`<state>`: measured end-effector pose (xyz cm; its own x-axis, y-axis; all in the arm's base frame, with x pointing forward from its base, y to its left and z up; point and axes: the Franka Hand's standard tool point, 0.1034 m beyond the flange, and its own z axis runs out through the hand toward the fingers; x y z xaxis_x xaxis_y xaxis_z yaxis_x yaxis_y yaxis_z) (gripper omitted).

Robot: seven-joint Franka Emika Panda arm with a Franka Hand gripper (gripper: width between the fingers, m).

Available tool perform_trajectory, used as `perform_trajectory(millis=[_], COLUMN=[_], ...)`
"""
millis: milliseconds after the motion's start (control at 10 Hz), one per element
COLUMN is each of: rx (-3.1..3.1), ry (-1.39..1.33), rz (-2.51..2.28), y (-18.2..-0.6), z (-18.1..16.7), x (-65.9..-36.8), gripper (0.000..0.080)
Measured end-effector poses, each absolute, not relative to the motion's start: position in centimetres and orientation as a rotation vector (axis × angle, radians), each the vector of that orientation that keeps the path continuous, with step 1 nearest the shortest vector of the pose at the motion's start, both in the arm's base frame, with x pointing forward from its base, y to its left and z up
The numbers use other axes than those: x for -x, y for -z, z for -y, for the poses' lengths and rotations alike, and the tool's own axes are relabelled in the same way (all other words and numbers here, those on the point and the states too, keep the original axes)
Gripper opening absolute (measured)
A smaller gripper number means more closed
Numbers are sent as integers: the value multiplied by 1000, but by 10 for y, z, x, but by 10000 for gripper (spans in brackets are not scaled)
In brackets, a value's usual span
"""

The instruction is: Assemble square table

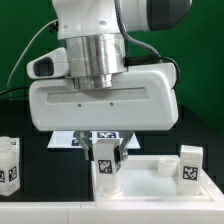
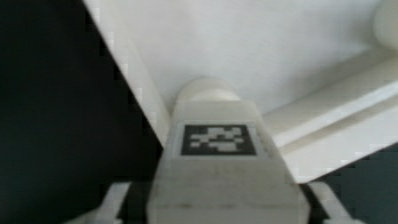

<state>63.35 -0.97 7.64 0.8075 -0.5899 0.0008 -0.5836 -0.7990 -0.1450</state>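
Though dim, black worktop (image 1: pixel 45 172), perhaps curtain (image 1: pixel 205 80).

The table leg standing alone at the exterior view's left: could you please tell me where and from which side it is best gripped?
Grip the left leg near its top, coming straight down from above. It stands upright, apart from the tabletop, so its flat side faces seem free for the jaws.

Three white legs (image 1: pixel 8 165) (image 1: pixel 107 172) (image 1: pixel 191 165), one square tabletop slab (image 1: pixel 150 180), one marker board (image 1: pixel 100 136), one robot arm (image 1: pixel 100 55)
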Motion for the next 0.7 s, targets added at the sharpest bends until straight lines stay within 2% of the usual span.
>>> perform_trajectory(millis=[400, 500, 700], rx=[2350, 2231, 2274], ry=[9, -12, -7], rz=[-1812, -1942, -1891], y=[-75, -75, -75], z=[6, 6, 6], x=[-634, -634, -634], gripper=[285, 285, 285])
